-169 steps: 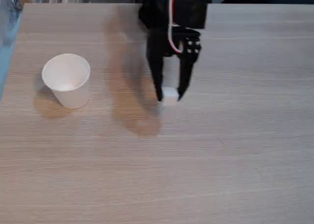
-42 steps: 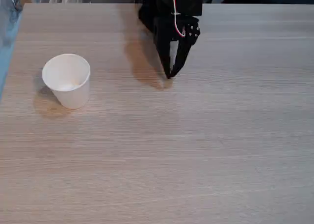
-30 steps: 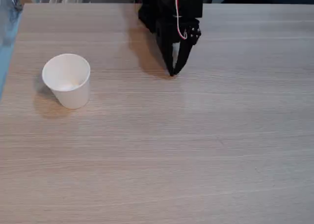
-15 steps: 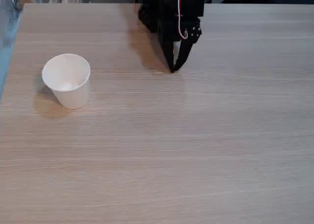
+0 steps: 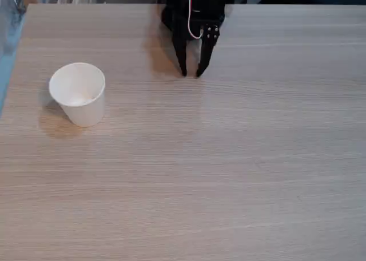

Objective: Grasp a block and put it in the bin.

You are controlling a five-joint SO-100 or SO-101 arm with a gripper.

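Surroundings: bare wooden table [image 5: 229, 175].
Bin [image 5: 78, 93]: upright, mouth up, left, well apart from arm.
Gripper [image 5: 191, 74]: narrowly parted, nothing between tips.

The fixed view looks down at a slant from above the near edge of the wooden table [image 5: 229, 175], facing across it toward the far edge, where the black arm [image 5: 194, 9] stands at top centre. Taking the arm as the landmark, the camera sits opposite it and well back, so that nearly the whole tabletop in front of the arm is seen, with the table's left edge running up the left side.
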